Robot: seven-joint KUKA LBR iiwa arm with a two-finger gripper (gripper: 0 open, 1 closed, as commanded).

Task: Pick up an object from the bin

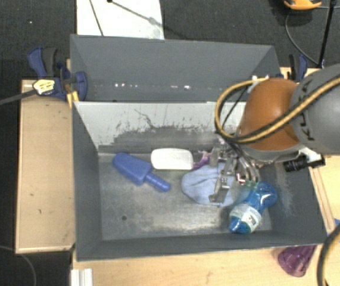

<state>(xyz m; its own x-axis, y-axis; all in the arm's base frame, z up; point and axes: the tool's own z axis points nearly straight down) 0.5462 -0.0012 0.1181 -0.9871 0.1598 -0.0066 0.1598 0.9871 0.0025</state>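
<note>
The grey bin (87, 177) is the biggest thing here. My arm (330, 118), with its orange cover (271, 115), reaches in from 3 o'clock.

My claw (224, 186) is low over the floor at about 3 o'clock of the bin's middle. I cannot tell how far open it is, and I see nothing held in it.

- **Pale blue soft lump (198, 188):** It lies near the middle of the floor, and my claw is at its 3 o'clock edge, seemingly touching it. I judge this to be the thing to take.
- **Blue bottle (250, 210):** It has a white label and lies on its side, just beside my claw at 4 o'clock.
- **Blue scoop (135, 169):** It lies well apart at 10 o'clock.
- **White oblong block (171, 158):** It lies at 11 o'clock, near the back wall.
- **Purple scrap (203, 157):** This is the smallest thing, just beyond the lump at 12 o'clock.

Here is what could go wrong:

- I am at the lump's edge rather than over its bulk, so I might pinch only a fold, and the soft stuff could slide out on the lift.
- The bottle is close enough that closing or shifting could knock it, and being round it would roll toward the wall.
- I might catch both the lump and the bottle at once and hold neither firmly.
- The lump might drag the purple scrap along with it.
</note>
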